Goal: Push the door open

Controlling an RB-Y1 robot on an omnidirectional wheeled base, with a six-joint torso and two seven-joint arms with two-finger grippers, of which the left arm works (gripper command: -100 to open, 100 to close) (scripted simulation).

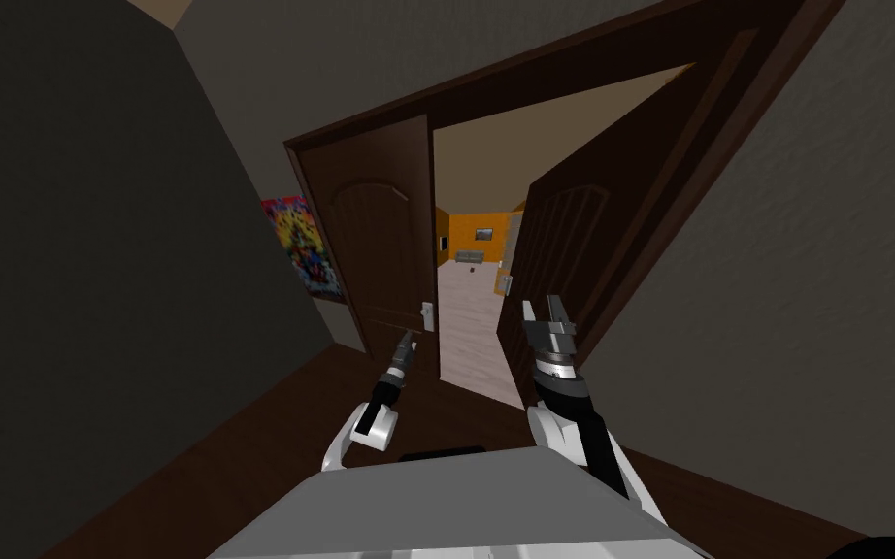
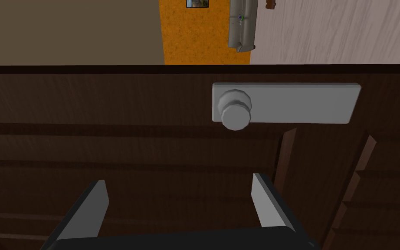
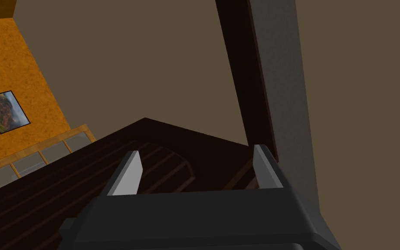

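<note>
A dark brown double door stands ahead. Its left leaf (image 1: 378, 243) lies nearly in line with the frame, and its right leaf (image 1: 557, 252) is swung away from me, leaving a gap between them. My left gripper (image 1: 405, 345) is open just below the left leaf's grey plate and round knob (image 1: 427, 315). In the left wrist view the knob (image 2: 236, 110) sits a little beyond my open left gripper (image 2: 179, 182), apart from the fingers. My right gripper (image 1: 547, 315) is raised by the right leaf's free edge. In its wrist view, the right gripper (image 3: 196, 152) is open before the leaf's panelled face (image 3: 160, 152).
Through the gap I see a pale floor (image 1: 470, 320), orange walls and a grey sofa (image 1: 469, 256). A colourful poster (image 1: 302, 243) hangs on the left wall beside the door. Dark walls close in on both sides of the brown floor (image 1: 271, 437).
</note>
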